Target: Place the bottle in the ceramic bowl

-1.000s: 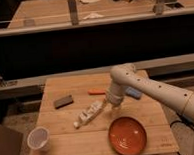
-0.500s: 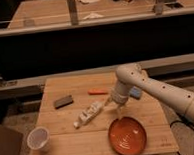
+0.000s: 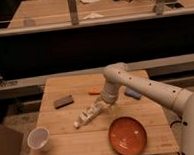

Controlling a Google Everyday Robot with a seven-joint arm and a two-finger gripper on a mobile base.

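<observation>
The bottle (image 3: pixel 88 115), slim and cream with a printed label, lies on its side near the middle of the wooden table (image 3: pixel 70 144), pointing from lower left to upper right. My gripper (image 3: pixel 103 106) hangs open and low over the table at the bottle's upper-right end; I cannot tell if it touches it. The ceramic bowl (image 3: pixel 127 135), a shallow orange-red dish, sits empty at the front right of the table, below and to the right of the gripper.
A white cup (image 3: pixel 38 138) stands at the front left corner. A dark grey block (image 3: pixel 63 101) lies left of the bottle, a small orange item (image 3: pixel 94 91) behind it, and a blue item (image 3: pixel 133 93) under my arm on the right. A dark railing runs behind the table.
My arm has swung left and down, bringing the gripper to the bottle's upper-right end. The bottle, bowl and cup have not moved.
</observation>
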